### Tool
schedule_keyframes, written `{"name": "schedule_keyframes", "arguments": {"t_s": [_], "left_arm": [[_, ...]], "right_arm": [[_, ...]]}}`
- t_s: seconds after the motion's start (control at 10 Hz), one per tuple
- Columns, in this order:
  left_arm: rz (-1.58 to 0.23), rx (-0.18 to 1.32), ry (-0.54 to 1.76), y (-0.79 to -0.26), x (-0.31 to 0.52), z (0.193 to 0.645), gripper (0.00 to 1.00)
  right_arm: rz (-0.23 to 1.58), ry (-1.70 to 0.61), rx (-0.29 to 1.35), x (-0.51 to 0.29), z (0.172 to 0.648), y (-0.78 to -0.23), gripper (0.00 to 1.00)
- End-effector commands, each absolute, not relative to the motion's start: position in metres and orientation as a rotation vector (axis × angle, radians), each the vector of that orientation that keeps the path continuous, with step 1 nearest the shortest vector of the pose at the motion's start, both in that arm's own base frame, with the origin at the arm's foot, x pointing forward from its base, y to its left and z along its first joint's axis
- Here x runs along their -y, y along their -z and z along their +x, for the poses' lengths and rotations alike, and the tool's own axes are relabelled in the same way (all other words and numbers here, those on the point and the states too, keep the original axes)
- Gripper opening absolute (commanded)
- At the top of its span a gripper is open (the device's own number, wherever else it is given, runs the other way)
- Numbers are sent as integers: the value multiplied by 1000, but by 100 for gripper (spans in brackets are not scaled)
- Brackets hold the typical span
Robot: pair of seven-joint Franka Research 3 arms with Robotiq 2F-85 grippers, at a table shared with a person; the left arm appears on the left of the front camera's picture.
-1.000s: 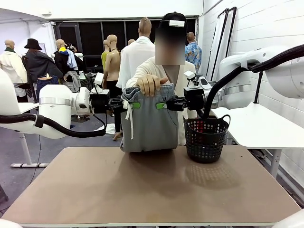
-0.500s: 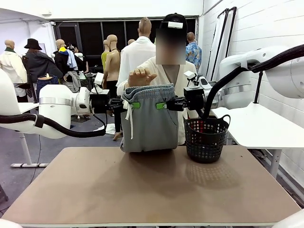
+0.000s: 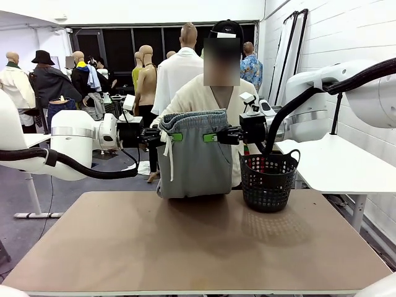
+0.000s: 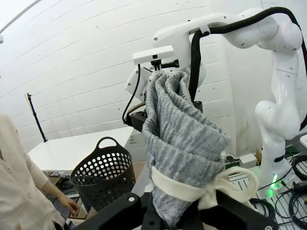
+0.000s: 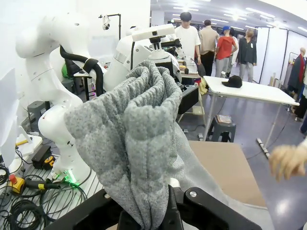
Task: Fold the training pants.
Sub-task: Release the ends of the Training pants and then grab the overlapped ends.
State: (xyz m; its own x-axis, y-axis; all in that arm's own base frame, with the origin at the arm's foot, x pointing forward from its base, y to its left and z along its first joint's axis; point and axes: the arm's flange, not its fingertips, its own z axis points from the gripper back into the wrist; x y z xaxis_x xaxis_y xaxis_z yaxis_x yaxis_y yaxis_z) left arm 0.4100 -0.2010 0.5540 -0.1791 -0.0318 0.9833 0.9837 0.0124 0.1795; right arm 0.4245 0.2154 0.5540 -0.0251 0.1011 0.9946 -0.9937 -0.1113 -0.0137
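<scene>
1. Pants point(image 3: 195, 154): they hang by the waistband between the two arms, above the far edge of the desk point(image 3: 198, 247), just left of the basket point(image 3: 267, 182). The lower end reaches the desk top; contact cannot be confirmed.
2. The left gripper point(image 3: 174, 137) is clamped on the waistband's left end, beside the drawstring point(image 3: 166, 158). The right gripper point(image 3: 209, 137) is clamped on the right end.
3. Change: the person's hand lay on the waistband a second ago and then lifted. It is now withdrawn. The right wrist view shows a blurred hand point(image 5: 288, 163) well apart from the cloth.
4. Meaning: the handover appears complete and the robot alone carries the pants. Laying and folding on the desk are not yet begun.
5. Writing: none is legible on the pants, basket or grippers.
</scene>
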Motion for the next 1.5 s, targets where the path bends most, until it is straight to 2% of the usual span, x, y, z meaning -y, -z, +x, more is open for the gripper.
{"name": "schedule_keyframes", "arguments": {"t_s": [0.0,1.4], "left_arm": [[-1076,1336,1356,-556,201,408,0],[-1076,1336,1356,-556,201,408,0]], "right_arm": [[1210,-1347,1098,-217,424,-555,0],[1210,-1347,1098,-217,424,-555,0]]}}
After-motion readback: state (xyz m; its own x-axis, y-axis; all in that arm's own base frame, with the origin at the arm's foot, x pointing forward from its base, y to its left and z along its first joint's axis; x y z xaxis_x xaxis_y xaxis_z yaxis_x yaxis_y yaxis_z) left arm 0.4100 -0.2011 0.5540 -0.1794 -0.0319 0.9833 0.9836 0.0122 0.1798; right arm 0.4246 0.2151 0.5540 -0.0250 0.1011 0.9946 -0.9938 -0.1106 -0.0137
